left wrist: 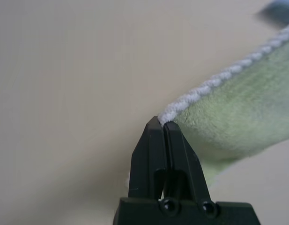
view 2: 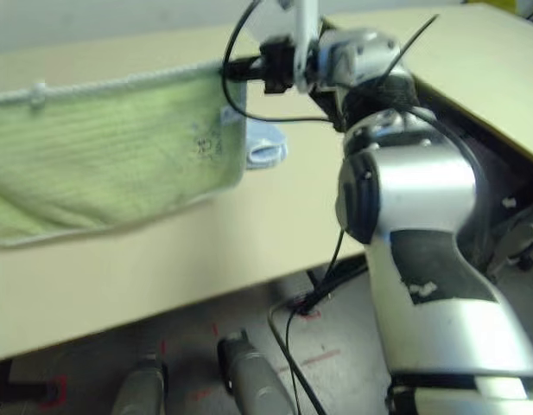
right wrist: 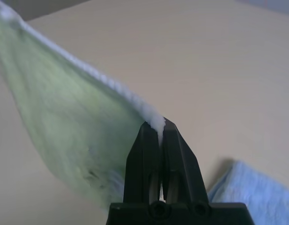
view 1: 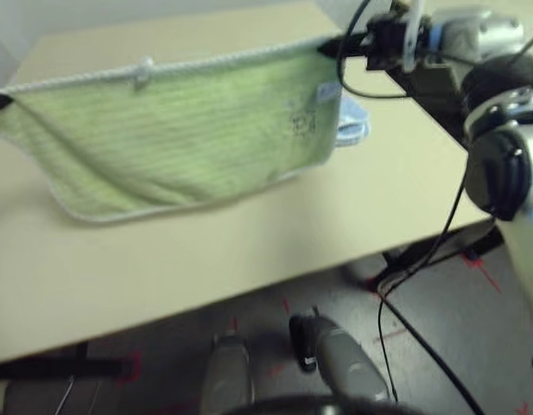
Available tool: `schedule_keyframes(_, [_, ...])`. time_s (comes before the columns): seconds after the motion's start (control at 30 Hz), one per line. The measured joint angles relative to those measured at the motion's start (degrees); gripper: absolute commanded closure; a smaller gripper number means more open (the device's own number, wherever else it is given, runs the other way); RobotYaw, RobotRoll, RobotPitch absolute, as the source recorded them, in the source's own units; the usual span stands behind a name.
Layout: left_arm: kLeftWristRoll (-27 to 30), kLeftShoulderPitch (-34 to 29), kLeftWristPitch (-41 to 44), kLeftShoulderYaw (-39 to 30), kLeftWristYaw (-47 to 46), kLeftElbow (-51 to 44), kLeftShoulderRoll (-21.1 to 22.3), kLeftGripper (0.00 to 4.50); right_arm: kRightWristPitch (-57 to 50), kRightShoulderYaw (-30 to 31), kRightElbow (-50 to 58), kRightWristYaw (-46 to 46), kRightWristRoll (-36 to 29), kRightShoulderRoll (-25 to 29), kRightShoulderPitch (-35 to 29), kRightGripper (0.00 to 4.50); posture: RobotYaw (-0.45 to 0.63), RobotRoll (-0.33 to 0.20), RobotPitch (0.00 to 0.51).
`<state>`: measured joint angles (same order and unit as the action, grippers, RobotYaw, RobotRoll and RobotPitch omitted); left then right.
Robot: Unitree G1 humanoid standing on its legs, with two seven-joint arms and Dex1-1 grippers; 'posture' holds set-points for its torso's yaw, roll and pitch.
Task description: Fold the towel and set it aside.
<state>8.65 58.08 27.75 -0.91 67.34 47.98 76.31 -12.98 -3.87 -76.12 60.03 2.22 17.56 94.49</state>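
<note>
The towel (view 1: 175, 138) hangs in the air above the table (view 1: 162, 268), stretched by its white-edged top hem between the two grippers, so that it drapes flat and a fold can be judged cleanly. The left gripper (left wrist: 162, 125) has its jaws pinched tight on one top corner; the right gripper (right wrist: 157, 125) is clamped on the opposite corner, the cloth falling away below both sets of jaws. The hem sags only slightly, which suggests deliberate tension. A light blue cloth (right wrist: 256, 192) lies on the table just beyond the right jaws, apart from the towel.
</note>
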Motion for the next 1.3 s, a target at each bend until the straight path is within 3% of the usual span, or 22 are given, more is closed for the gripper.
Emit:
schedule_keyframes(0.13, [-10.2,10.5,-10.5,5.9,-7.6,9.5,-2.6,4.48,7.1,-0.3,-0.5,-10.4,0.7,-1.8,0.1,4.5,-0.08,0.0,0.165])
schedule_keyframes(0.23, [-14.7,16.8,-17.8,7.3,-14.0,13.5,-3.5,4.48,13.4,-0.1,-0.6,-15.8,1.6,-3.2,1.1,4.5,-0.07,0.0,0.169])
schedule_keyframes(0.33, [-17.1,17.8,-23.2,7.7,-15.2,14.0,-2.6,4.48,17.0,-1.0,-0.6,-15.7,1.1,-2.7,1.1,4.5,-0.07,0.0,0.175])
schedule_keyframes(0.4, [-17.6,15.2,-24.9,7.8,-13.3,13.3,-1.8,4.48,18.3,-1.4,-0.4,-13.0,0.8,-2.3,0.0,4.5,-0.07,0.0,0.181])
schedule_keyframes(0.5, [-15.1,3.4,-25.1,5.5,-7.4,7.8,-0.3,4.48,19.9,-1.1,0.1,-6.7,0.9,-1.5,-5.2,4.5,-0.07,0.0,0.188])
schedule_keyframes(0.63, [-6.4,-24.1,-18.2,-3.4,-2.0,-9.8,-0.1,4.48,26.9,3.9,0.5,1.1,4.2,0.3,-16.2,4.5,-0.06,0.0,0.201])
schedule_keyframes(0.7, [-2.6,-36.9,-11.2,-9.7,-2.2,-21.0,-1.8,4.48,34.9,8.1,1.3,4.4,7.6,2.2,-21.0,4.5,-0.06,0.0,0.204])
schedule_keyframes(0.8, [0.9,-49.1,-1.9,-16.8,-4.5,-35.1,-6.2,4.48,44.8,12.2,1.8,8.4,10.6,4.7,-25.8,4.5,-0.06,0.0,0.206])
schedule_keyframes(0.97, [3.3,-58.8,7.2,-21.9,-7.5,-49.6,-9.5,4.48,56.6,14.9,2.0,14.8,11.4,6.6,-28.8,4.5,-0.04,0.0,0.208])
schedule_keyframes(1.1, [3.4,-64.2,9.1,-25.4,-7.9,-54.1,-9.6,4.48,61.9,15.8,2.4,20.0,11.3,8.8,-30.4,4.5,-0.04,0.0,0.208])
schedule_keyframes(1.3, [3.5,-78.9,11.0,-30.9,-6.2,-64.7,-12.6,4.48,64.7,14.4,2.4,29.9,6.4,10.2,-33.5,4.5,-0.04,0.0,0.211])
